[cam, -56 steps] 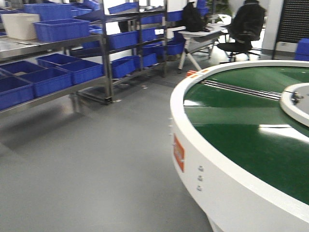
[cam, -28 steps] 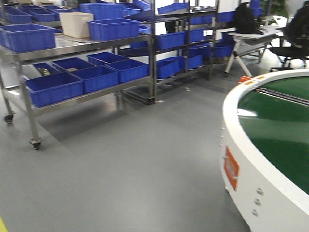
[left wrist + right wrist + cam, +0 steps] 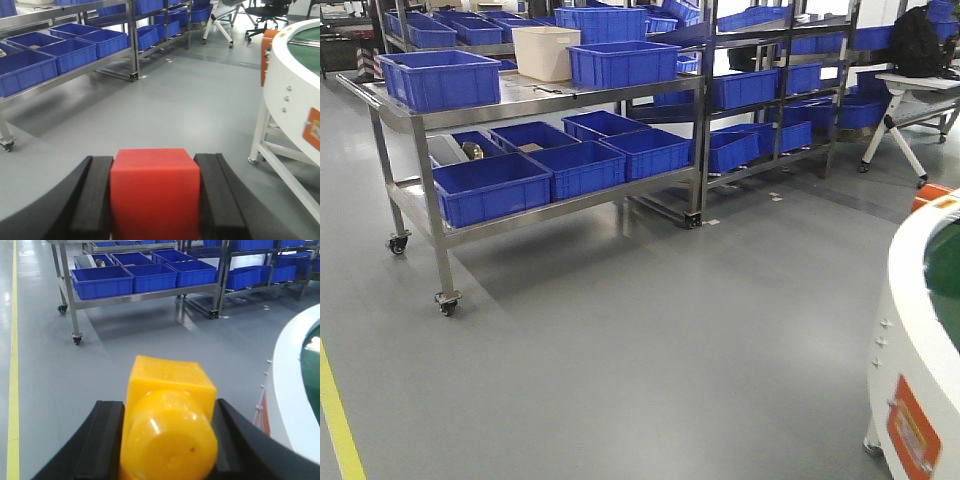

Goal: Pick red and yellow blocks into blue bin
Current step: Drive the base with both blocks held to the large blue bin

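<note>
Front view has swung left since the earlier frame, round table [image 3: 920,330] now at the right edge; your left gripper [image 3: 155,200] pinches the red cube [image 3: 155,192], right gripper [image 3: 167,445] pinches the yellow brick [image 3: 167,390]; blue bin unseen; risk: you mistake a ribbed crate [image 3: 490,185] for it.

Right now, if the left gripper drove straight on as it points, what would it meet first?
Nothing near: the left gripper, shut on the red cube, faces open floor. First in line, probably, is the steel rack; depth is unclear.
</note>
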